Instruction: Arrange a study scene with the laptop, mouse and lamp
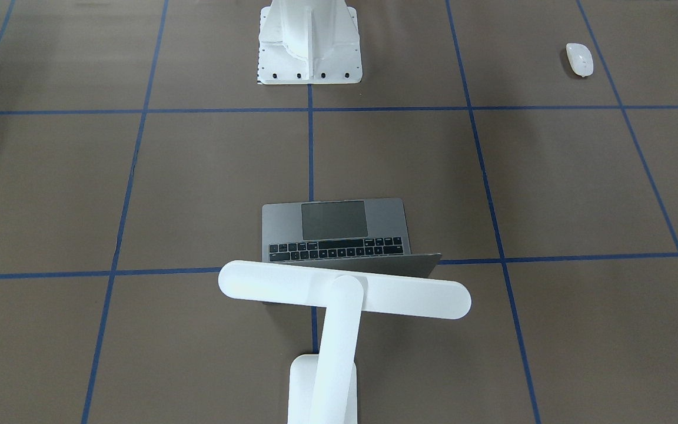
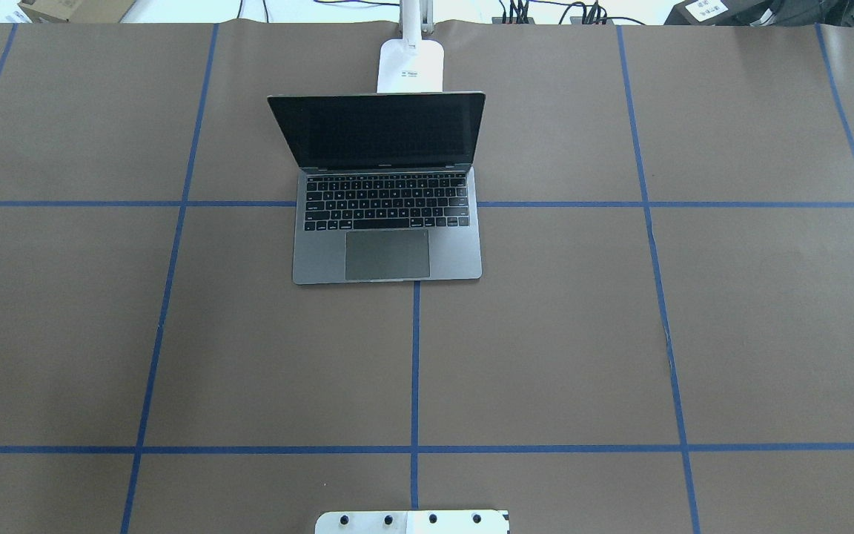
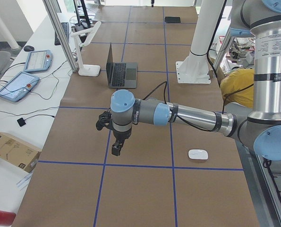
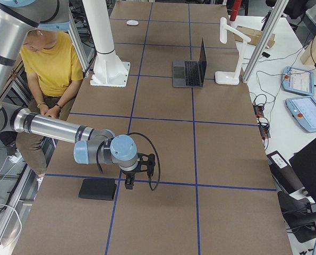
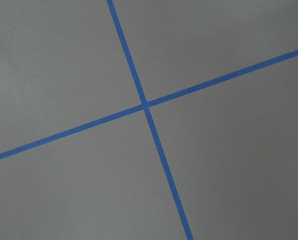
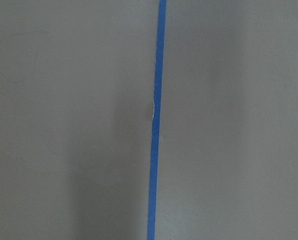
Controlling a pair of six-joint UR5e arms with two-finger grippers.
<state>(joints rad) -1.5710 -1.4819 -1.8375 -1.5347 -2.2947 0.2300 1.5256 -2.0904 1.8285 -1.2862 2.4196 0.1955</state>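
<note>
1. Overhead exterior view: the laptop (image 2: 386,222) lies open in the middle of the table's (image 2: 620,334) far half. Its keyboard and trackpad face the robot, its screen is dark, and its lid leans back.
2. The lamp (image 1: 345,291) stands just behind the laptop on the operators' side, with its base at the table's far edge. From the front-facing camera its long light bar lies across the top of the laptop's lid.
3. The mouse (image 1: 579,59) lies alone on the robot's left side, near the robot's edge of the table. It is well apart from the laptop and the lamp.
4. The left gripper (image 3: 115,150) hangs fingers-down over bare brown paper, near a crossing of blue tape lines (image 5: 145,105). The mouse lies on the table between it and the robot. Only the side camera shows this gripper, so I cannot tell how far apart its fingers are; it seems to carry nothing.
5. The right gripper (image 4: 129,183) also points down, over a tape line just beside a black mat (image 4: 97,188). Only the side view shows it too, so I cannot tell how open it is.
6. Both wrist cameras show only paper and tape, with no fingers in frame.
7. A white ribbed pedestal (image 1: 309,47) is bolted at the middle of the robot's edge.
8. A person in a yellow shirt (image 4: 51,66) sits behind the right arm.
</note>
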